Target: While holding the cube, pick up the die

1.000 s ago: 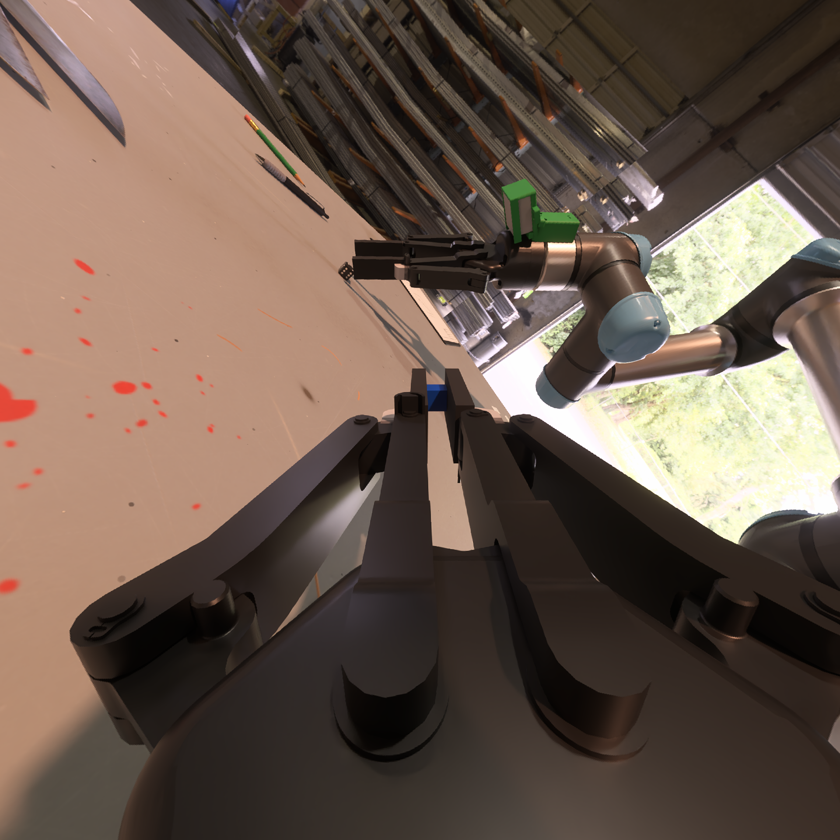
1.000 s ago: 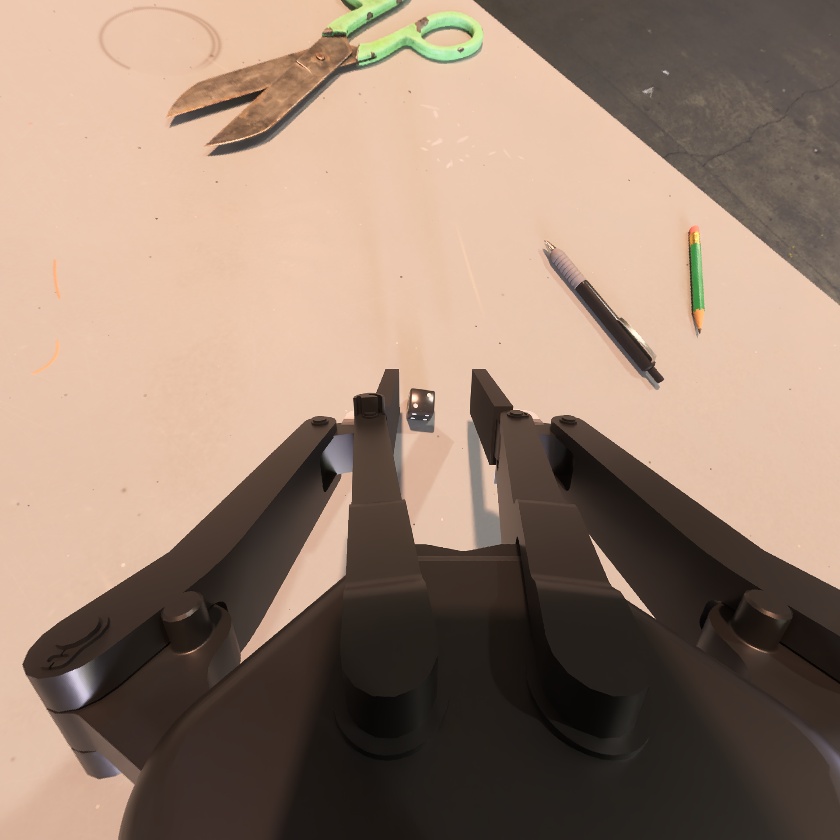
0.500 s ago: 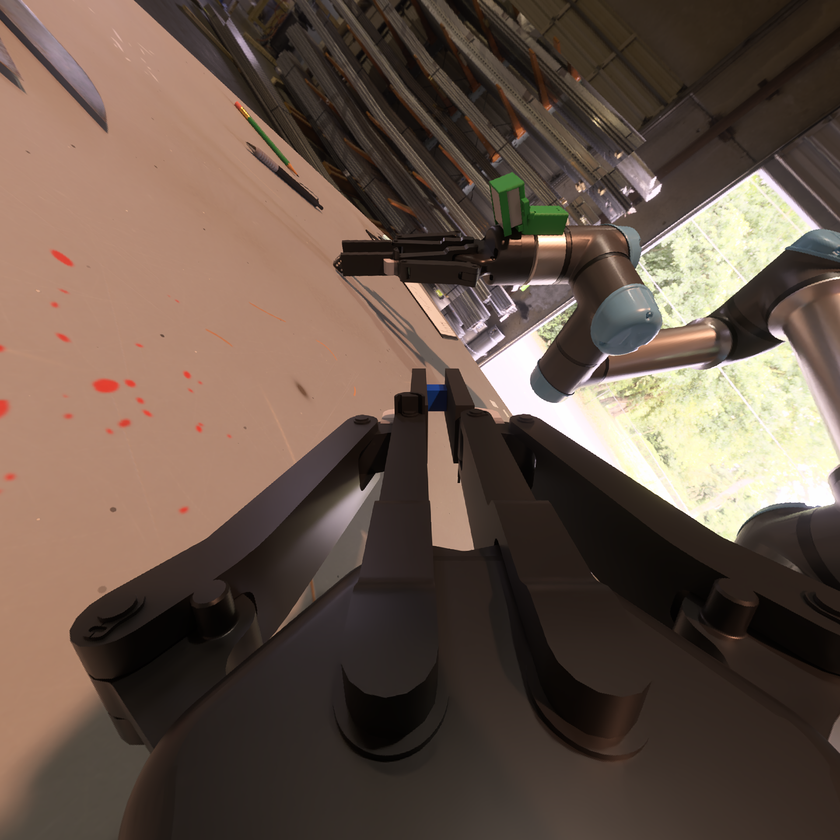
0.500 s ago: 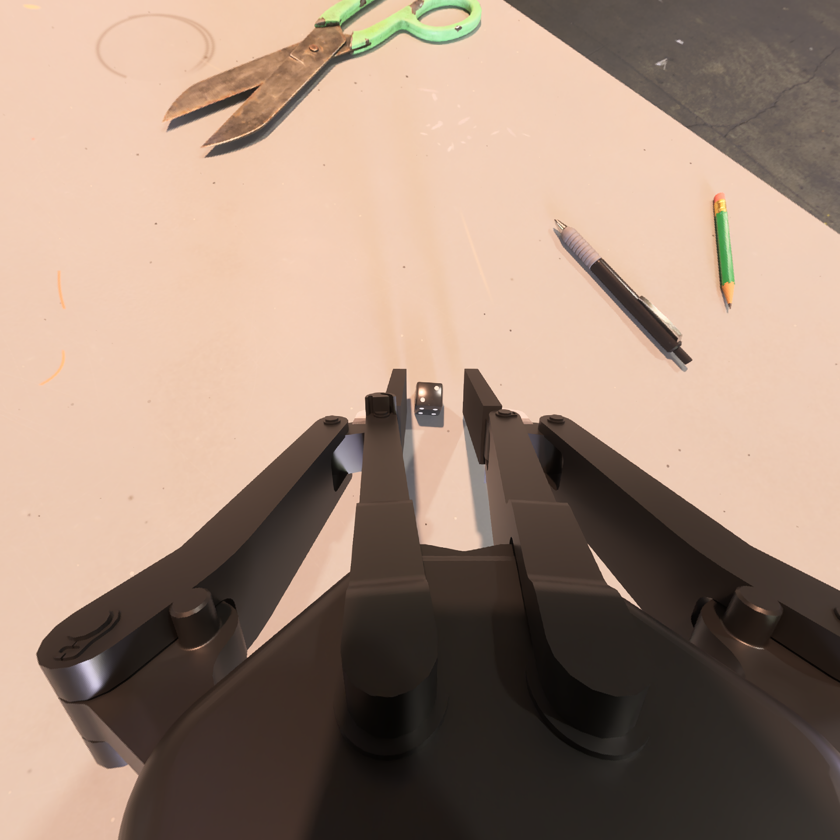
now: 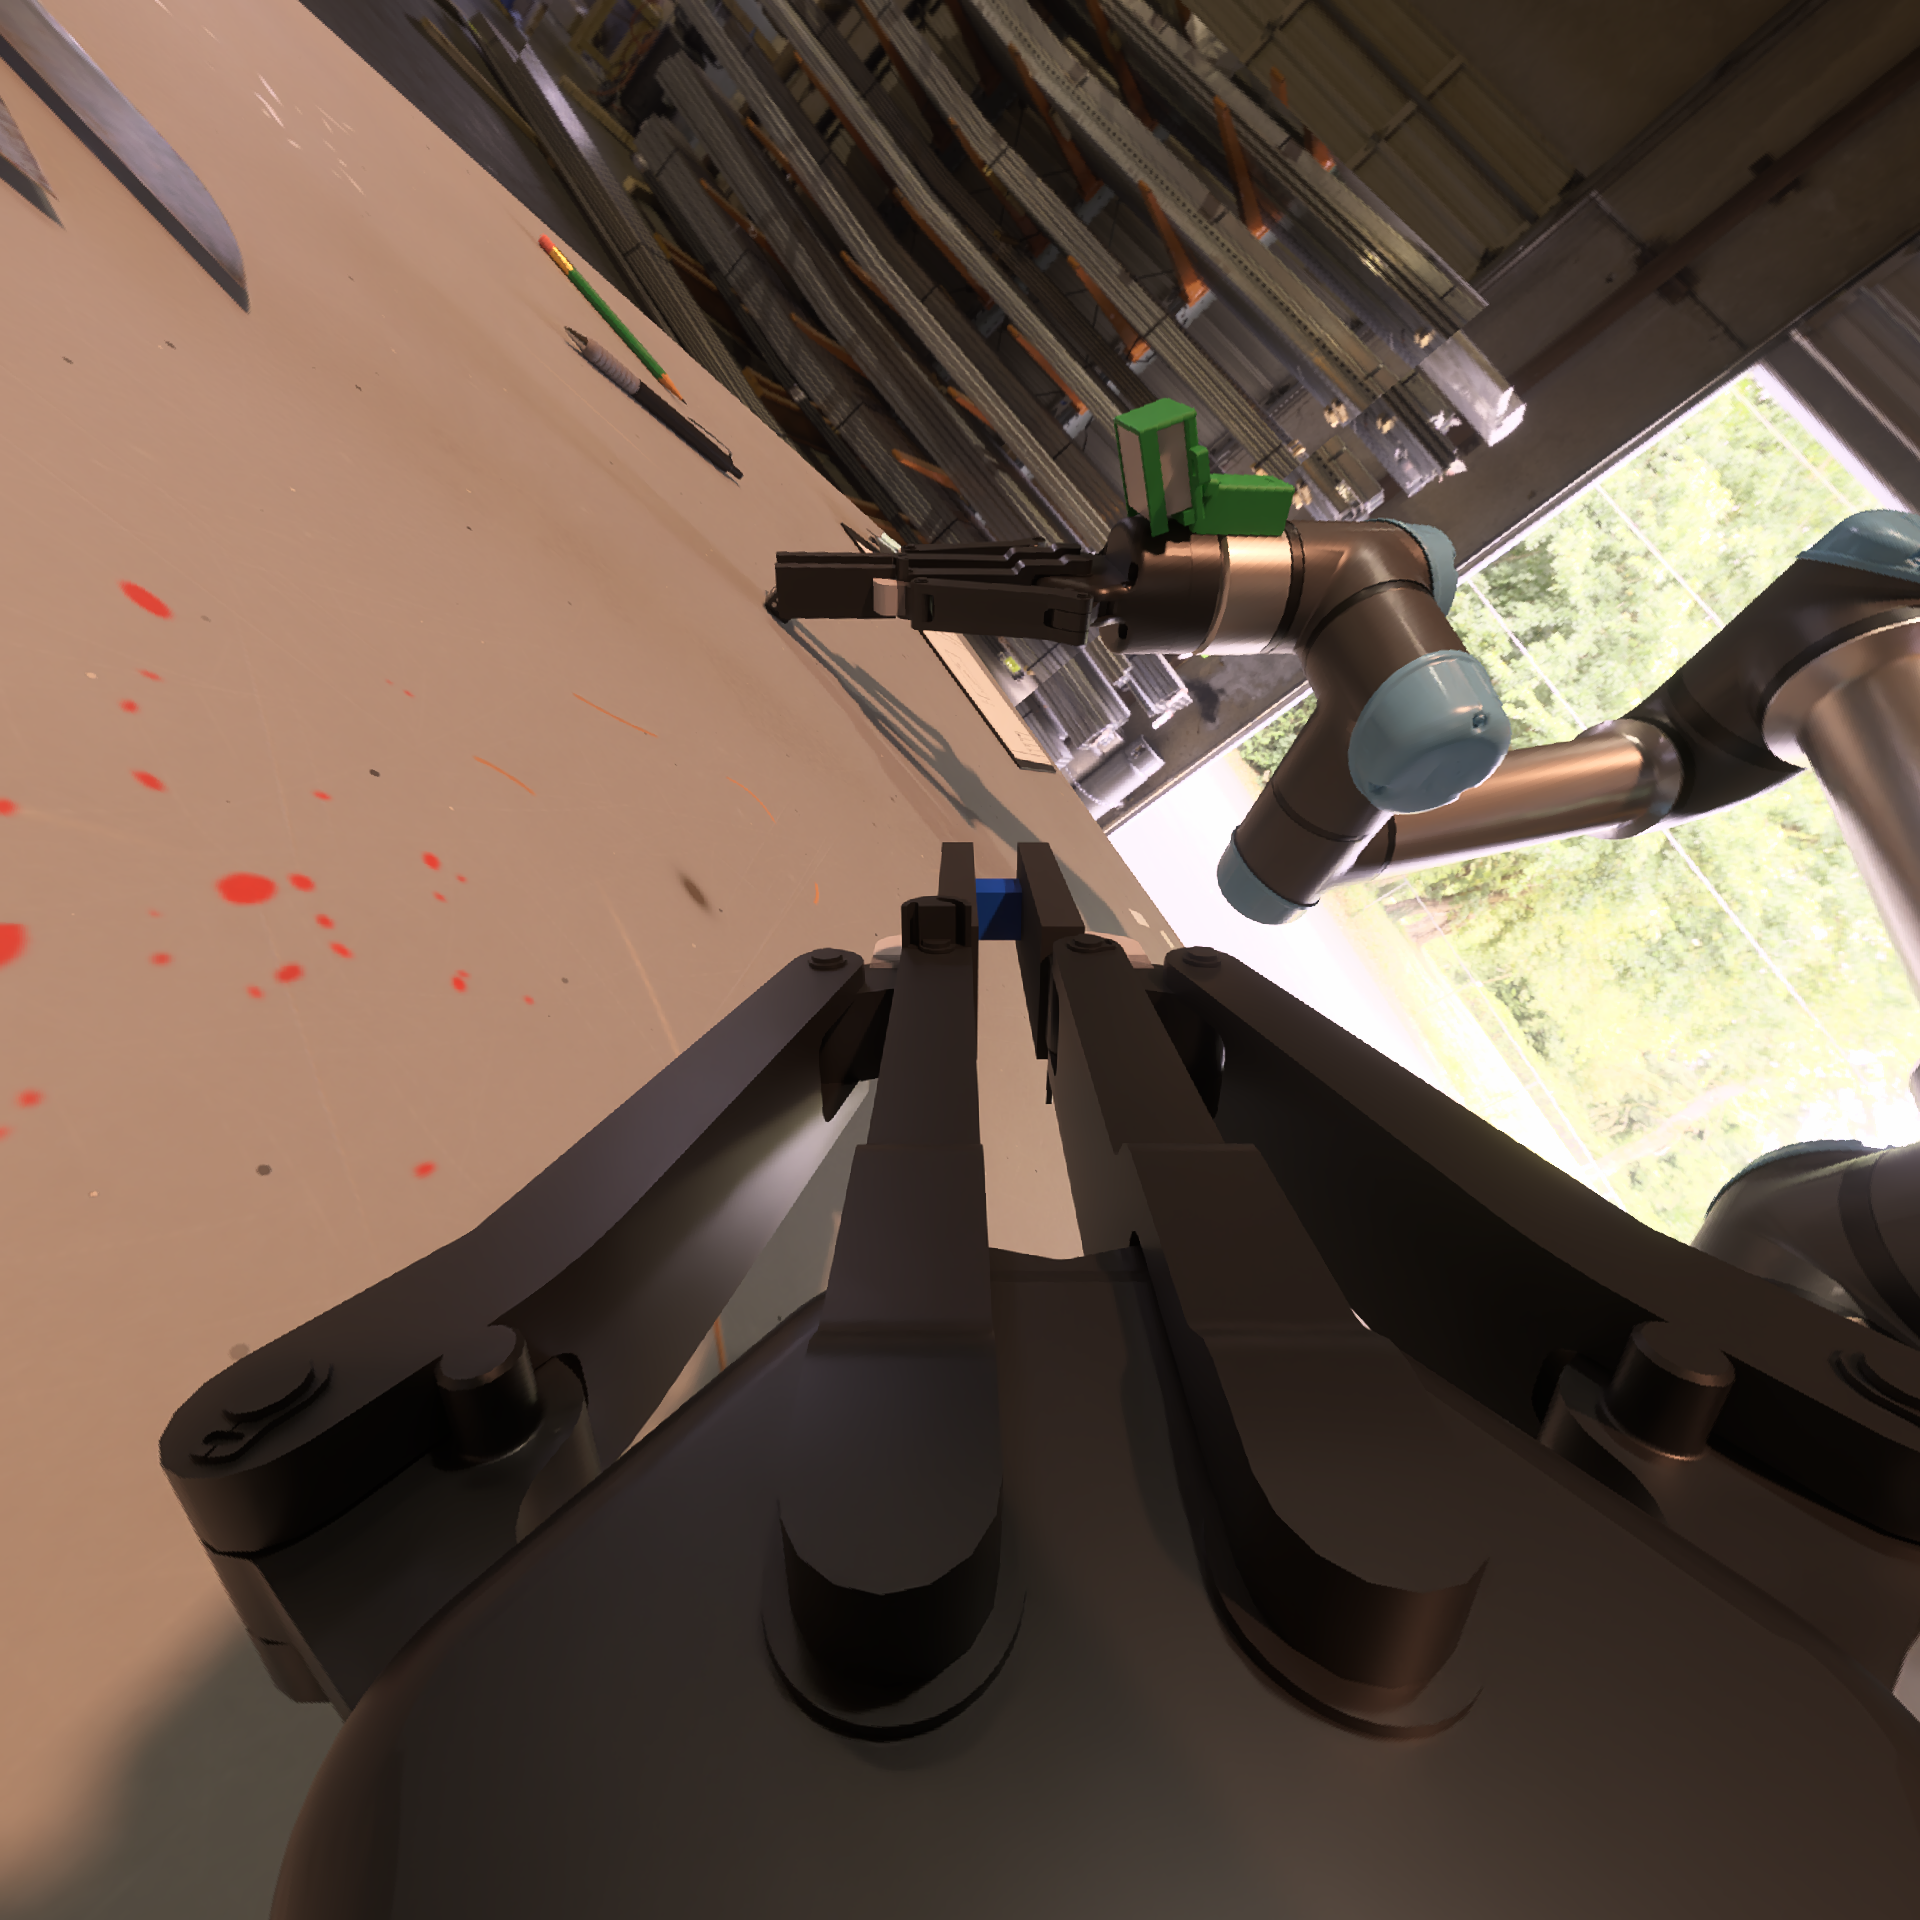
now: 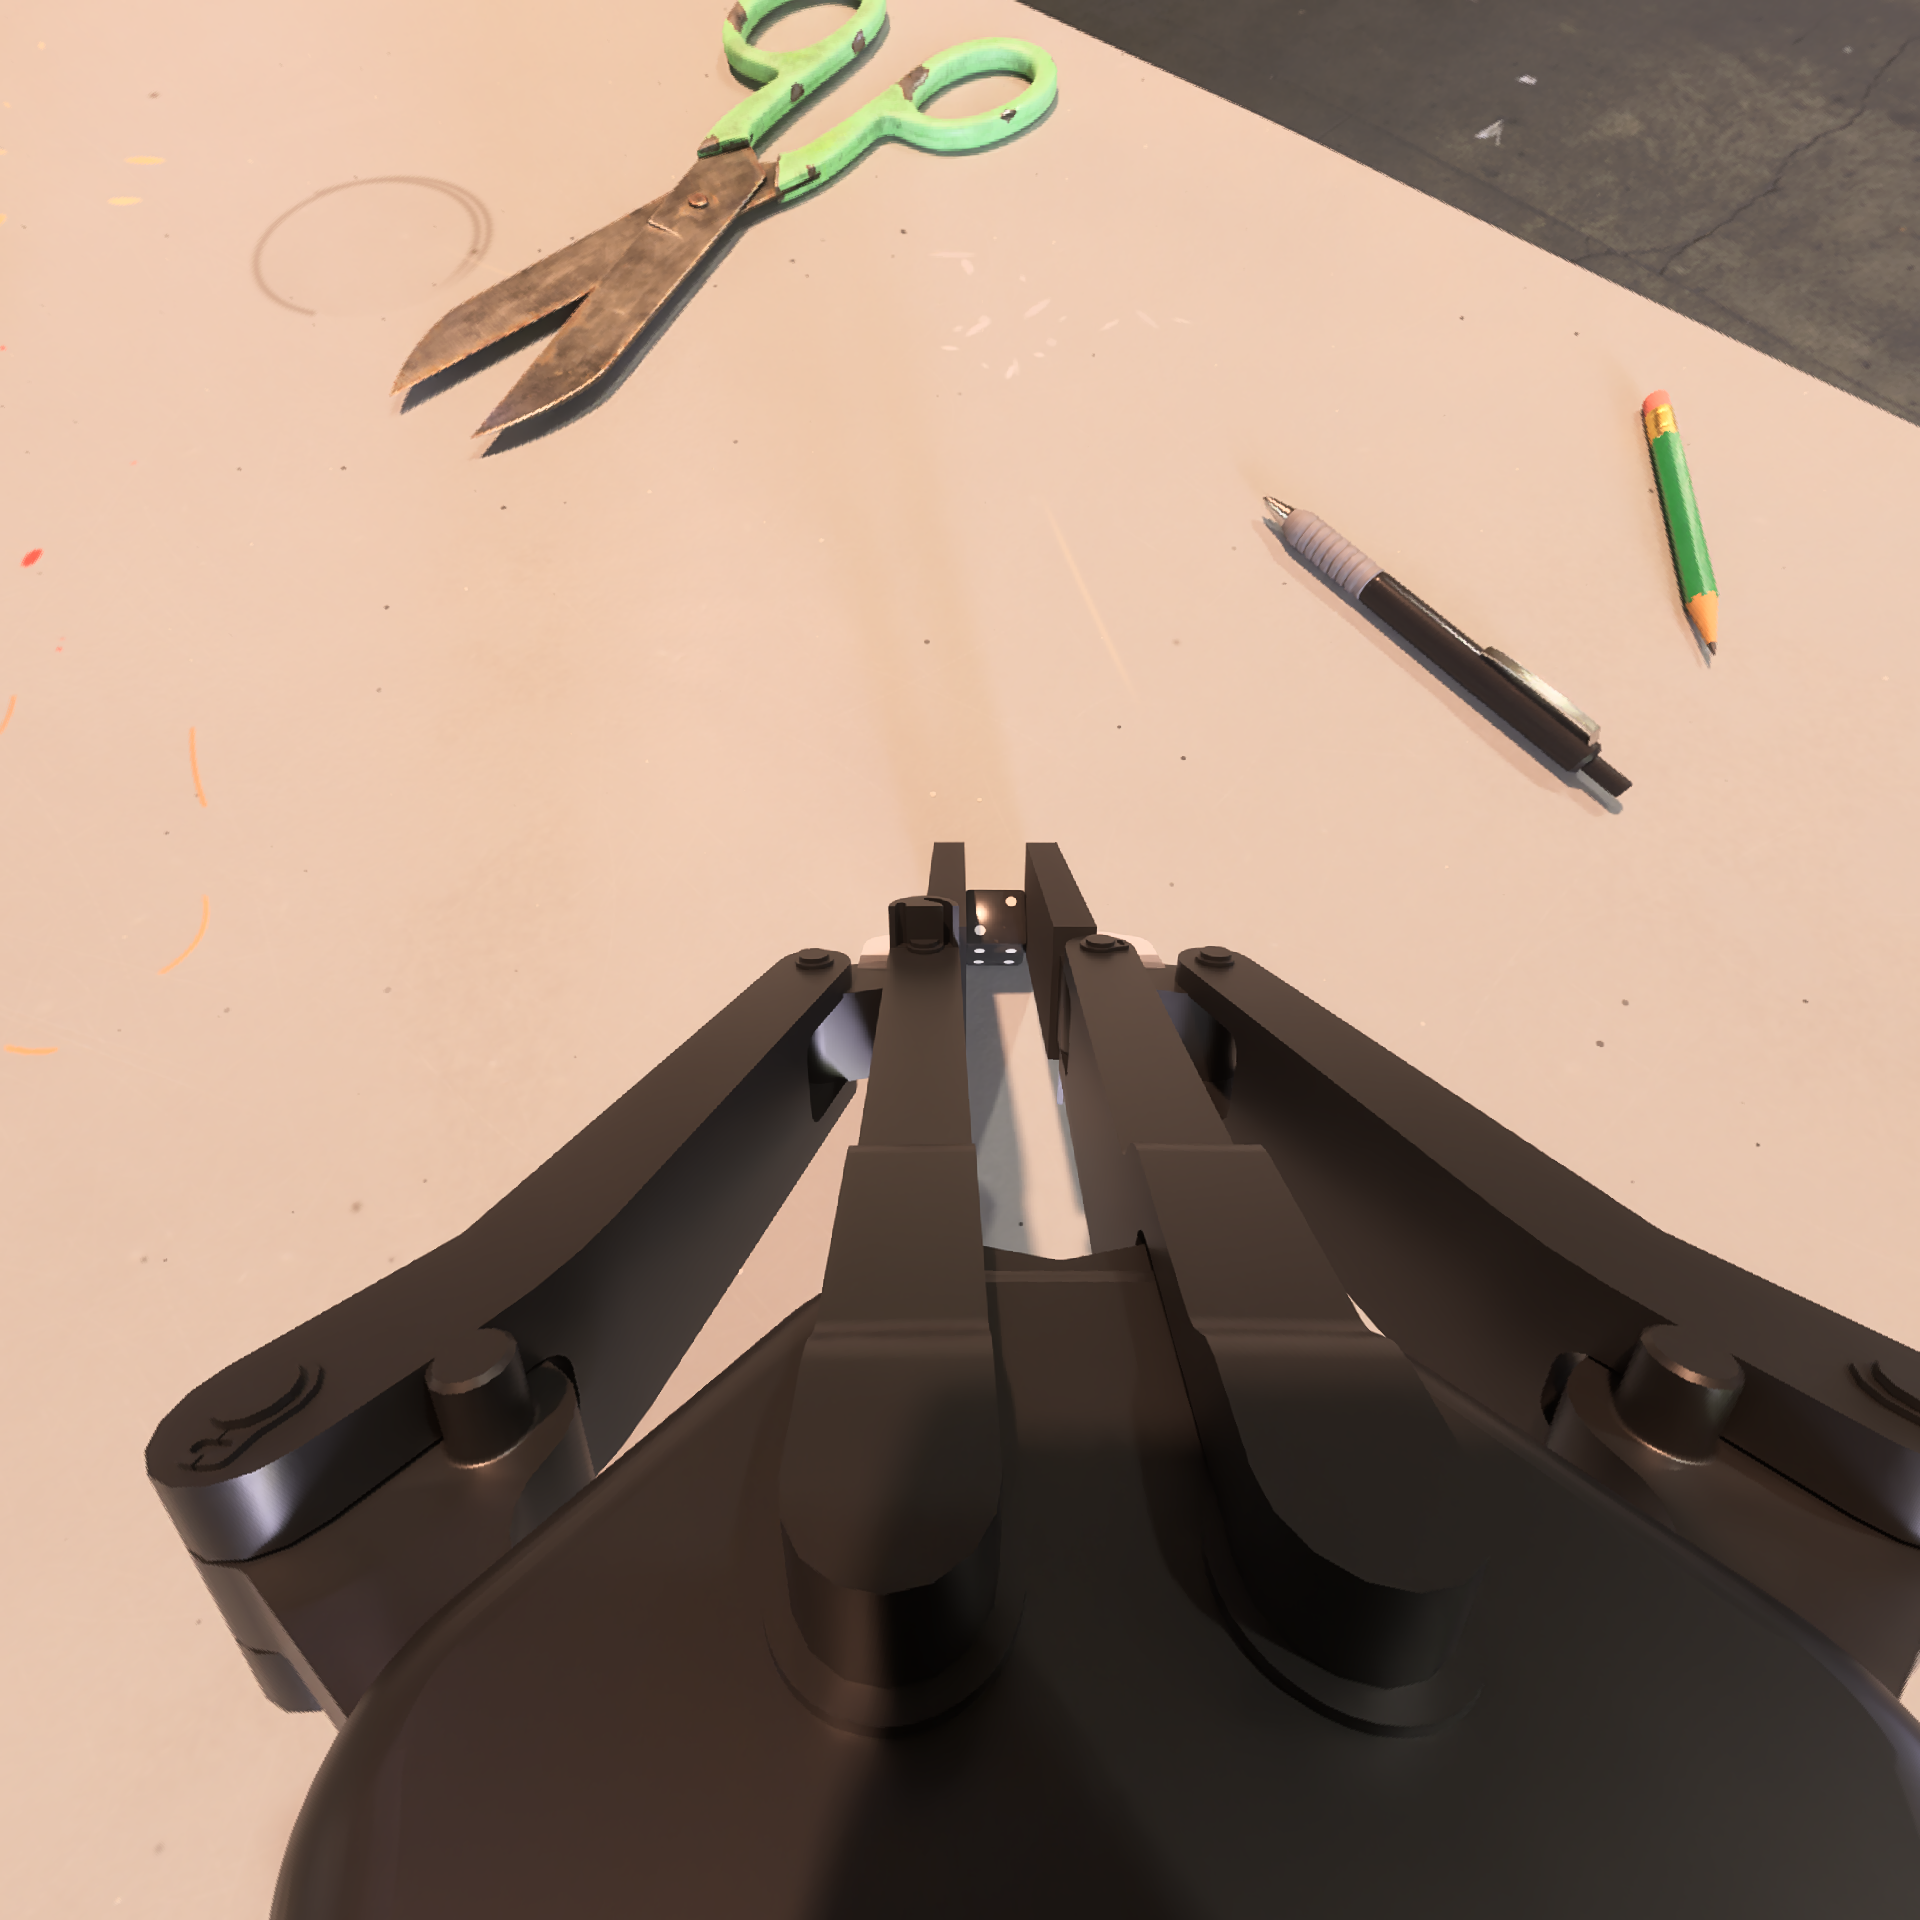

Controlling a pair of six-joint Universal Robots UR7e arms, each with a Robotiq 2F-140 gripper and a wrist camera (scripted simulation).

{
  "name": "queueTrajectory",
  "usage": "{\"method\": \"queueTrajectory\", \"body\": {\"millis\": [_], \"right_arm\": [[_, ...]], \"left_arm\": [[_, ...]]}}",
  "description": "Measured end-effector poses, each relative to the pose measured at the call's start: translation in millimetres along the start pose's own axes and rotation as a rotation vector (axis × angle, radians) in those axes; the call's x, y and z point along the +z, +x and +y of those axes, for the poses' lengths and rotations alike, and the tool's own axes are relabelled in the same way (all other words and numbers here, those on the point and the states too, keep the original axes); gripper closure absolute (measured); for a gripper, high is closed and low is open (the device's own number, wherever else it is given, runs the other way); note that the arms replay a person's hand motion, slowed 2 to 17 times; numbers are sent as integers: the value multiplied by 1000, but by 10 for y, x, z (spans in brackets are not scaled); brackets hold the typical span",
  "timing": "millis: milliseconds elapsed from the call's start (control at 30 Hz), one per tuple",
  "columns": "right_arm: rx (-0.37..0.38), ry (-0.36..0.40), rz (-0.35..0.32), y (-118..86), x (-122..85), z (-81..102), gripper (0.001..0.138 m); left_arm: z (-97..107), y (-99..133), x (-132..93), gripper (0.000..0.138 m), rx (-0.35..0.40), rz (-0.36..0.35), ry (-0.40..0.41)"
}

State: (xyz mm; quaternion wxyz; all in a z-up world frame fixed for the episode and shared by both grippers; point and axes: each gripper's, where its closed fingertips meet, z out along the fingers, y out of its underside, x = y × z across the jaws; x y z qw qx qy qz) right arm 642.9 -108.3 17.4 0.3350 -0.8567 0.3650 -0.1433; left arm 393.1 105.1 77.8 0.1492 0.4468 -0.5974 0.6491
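Observation:
My left gripper (image 5: 995, 883) is shut on a small blue cube (image 5: 997, 910) and holds it above the tan table (image 5: 364, 623). My right gripper (image 6: 995, 883) is shut on a small black die (image 6: 995, 927) with white pips, with its fingertips down at the table (image 6: 727, 675). In the left wrist view the right gripper (image 5: 790, 597) reaches in from the right with its tips at the table surface. The die is barely visible there.
Rusty scissors (image 6: 665, 229) with green handles lie at the far left. A black pen (image 6: 1455, 649) and a green pencil (image 6: 1683, 520) lie to the right, near the table edge. They also show in the left wrist view: pen (image 5: 655, 405), pencil (image 5: 613, 317). Red paint spots (image 5: 249, 888) mark the table.
My right gripper's fingers have closed in on the die, which now sits pinched between them. My left gripper has kept its grip on the blue cube.

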Motion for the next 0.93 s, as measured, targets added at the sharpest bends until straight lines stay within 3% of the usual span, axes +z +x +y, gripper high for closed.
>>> {"method": "queueTrajectory", "body": {"millis": [233, 467, 733, 933], "right_arm": [[31, 44, -5, -122, -71, -56, 123], [86, 180, -40, -384, -283, -225, 123], [150, 407, -157, -942, -590, -437, 124], [114, 460, -200, -1418, -715, -416, 124]], "left_arm": [[2, 9, -7, 127, 15, -4, -1], [4, 33, -16, 127, 24, 1, -1], [11, 60, -20, 127, 36, 4, 0], [9, 74, -24, 127, 50, 2, 5]]}}
